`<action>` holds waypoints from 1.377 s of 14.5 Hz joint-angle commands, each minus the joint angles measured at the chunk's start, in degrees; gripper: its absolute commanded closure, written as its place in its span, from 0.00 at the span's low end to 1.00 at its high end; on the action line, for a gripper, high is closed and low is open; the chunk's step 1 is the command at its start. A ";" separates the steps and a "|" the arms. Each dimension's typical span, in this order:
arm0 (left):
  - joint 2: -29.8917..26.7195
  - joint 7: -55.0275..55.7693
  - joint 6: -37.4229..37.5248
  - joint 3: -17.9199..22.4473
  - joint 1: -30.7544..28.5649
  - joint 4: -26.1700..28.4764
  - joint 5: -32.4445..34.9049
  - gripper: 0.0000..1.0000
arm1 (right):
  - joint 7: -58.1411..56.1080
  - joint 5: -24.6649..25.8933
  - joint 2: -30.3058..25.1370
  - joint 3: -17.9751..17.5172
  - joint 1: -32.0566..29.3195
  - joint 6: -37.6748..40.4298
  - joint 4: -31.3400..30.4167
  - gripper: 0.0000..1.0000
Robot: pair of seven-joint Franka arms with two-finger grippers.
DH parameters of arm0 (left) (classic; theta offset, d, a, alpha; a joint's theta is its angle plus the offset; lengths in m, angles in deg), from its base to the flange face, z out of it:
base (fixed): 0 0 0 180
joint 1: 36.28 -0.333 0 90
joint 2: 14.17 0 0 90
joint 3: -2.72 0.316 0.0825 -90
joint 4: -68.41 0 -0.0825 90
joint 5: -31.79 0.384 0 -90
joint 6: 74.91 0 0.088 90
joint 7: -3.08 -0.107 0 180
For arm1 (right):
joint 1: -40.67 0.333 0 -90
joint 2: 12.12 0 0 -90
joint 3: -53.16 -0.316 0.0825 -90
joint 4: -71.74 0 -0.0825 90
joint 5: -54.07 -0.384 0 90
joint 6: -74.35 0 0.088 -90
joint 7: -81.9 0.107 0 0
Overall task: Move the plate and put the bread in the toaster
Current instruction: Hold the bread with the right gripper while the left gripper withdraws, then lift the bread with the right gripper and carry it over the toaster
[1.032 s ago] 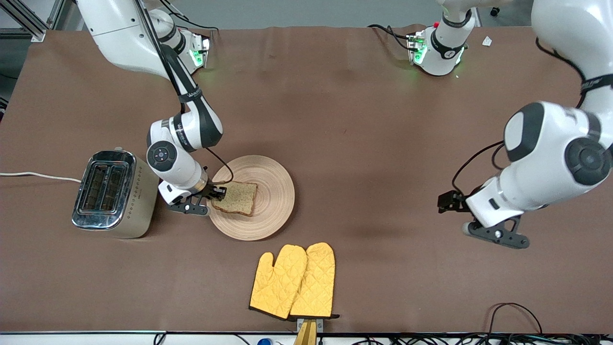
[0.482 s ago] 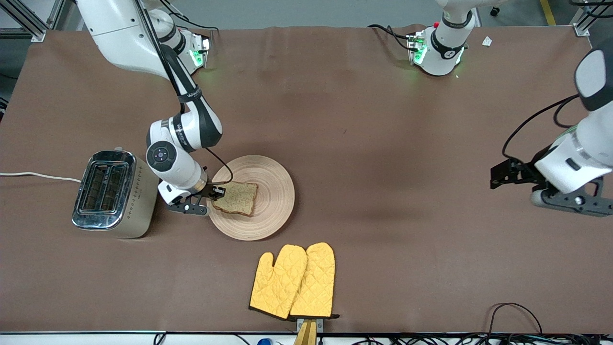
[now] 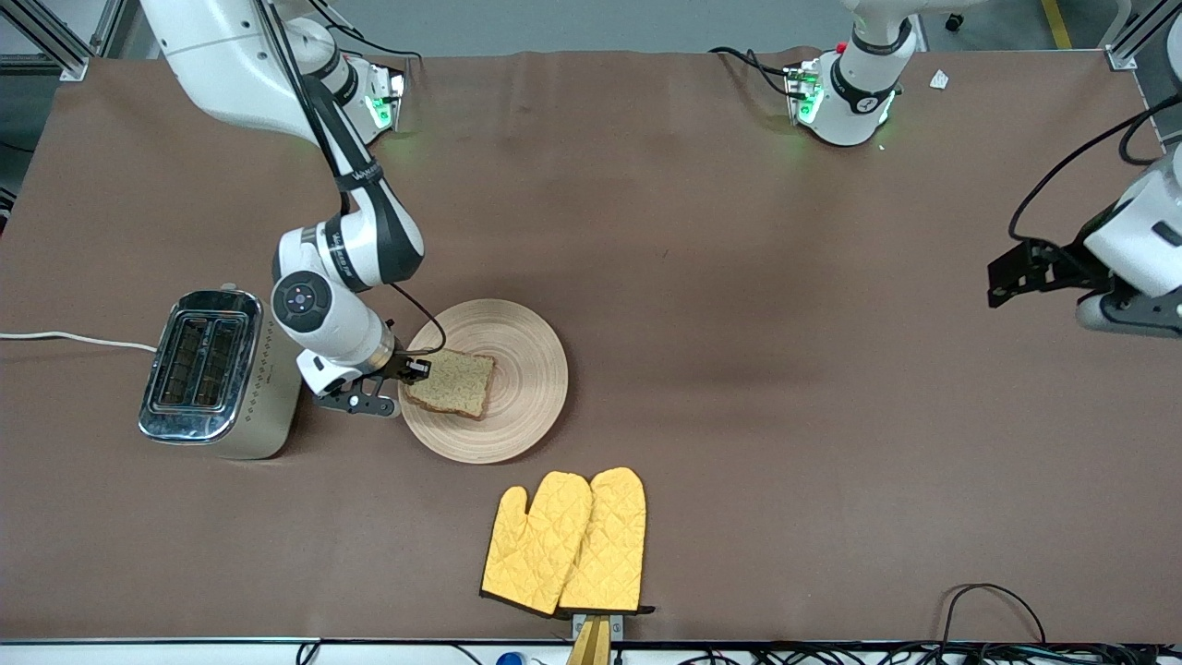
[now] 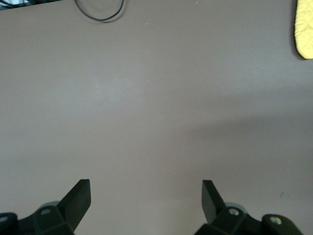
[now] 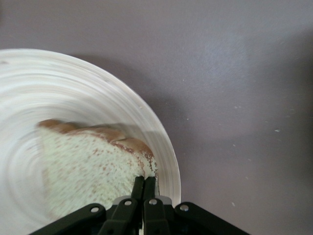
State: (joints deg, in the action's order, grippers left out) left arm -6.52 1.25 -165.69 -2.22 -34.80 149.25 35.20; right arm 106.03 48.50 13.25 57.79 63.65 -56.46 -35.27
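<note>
The pale wooden plate (image 3: pixel 522 365) lies beside the toaster (image 3: pixel 214 371), toward the table's middle. The bread (image 3: pixel 457 383) is held just above the plate's toaster-side half. My right gripper (image 3: pixel 416 369) is shut on the bread's edge nearest the toaster, just over the plate's rim. In the right wrist view the shut fingertips (image 5: pixel 145 179) pinch the bread (image 5: pixel 88 166) at its crust corner above the plate (image 5: pixel 102 95). My left gripper (image 3: pixel 1007 274) is open and empty, up over bare table at the left arm's end; in its wrist view it (image 4: pixel 145 184) has only the table cloth between its fingers.
A pair of yellow oven mitts (image 3: pixel 568 543) lies nearer the front camera than the plate; one corner of them shows in the left wrist view (image 4: pixel 304 29). The toaster's white cord (image 3: pixel 65 338) runs off the table's edge. A black cable loop (image 3: pixel 993 605) lies near the front edge.
My left arm has swung away from the table's middle toward its own end and risen. My right gripper has closed on the bread.
</note>
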 commanded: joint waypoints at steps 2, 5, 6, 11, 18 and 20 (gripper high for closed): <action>-5.97 0.69 -0.19 4.31 4.32 5.82 0.02 0.00 | 1.44 3.01 -3.04 0.38 -0.31 16.33 8.54 1.00; -7.02 4.46 1.03 6.07 6.34 6.08 0.02 0.00 | 2.94 9.86 -3.83 0.11 -0.04 27.94 16.54 1.00; -7.29 7.00 2.52 6.08 6.34 6.35 -0.07 0.00 | 2.68 11.62 -3.83 0.11 0.05 30.85 18.83 1.00; -7.29 8.69 2.62 5.64 6.43 5.91 -2.26 0.00 | 1.02 24.27 -5.85 0.20 -0.57 39.91 22.71 1.00; -6.59 9.48 2.71 5.55 6.08 5.29 -3.94 0.00 | -1.80 39.41 -6.03 0.29 -0.57 48.36 22.72 1.00; -6.59 9.48 2.62 5.63 5.64 5.29 -3.94 0.00 | -1.37 42.03 -5.85 0.46 -0.83 49.16 22.72 1.00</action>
State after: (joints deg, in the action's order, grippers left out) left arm -12.52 10.04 -163.23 3.11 -28.94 154.11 32.02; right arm 105.20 87.47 8.28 58.57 63.48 -8.20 -12.01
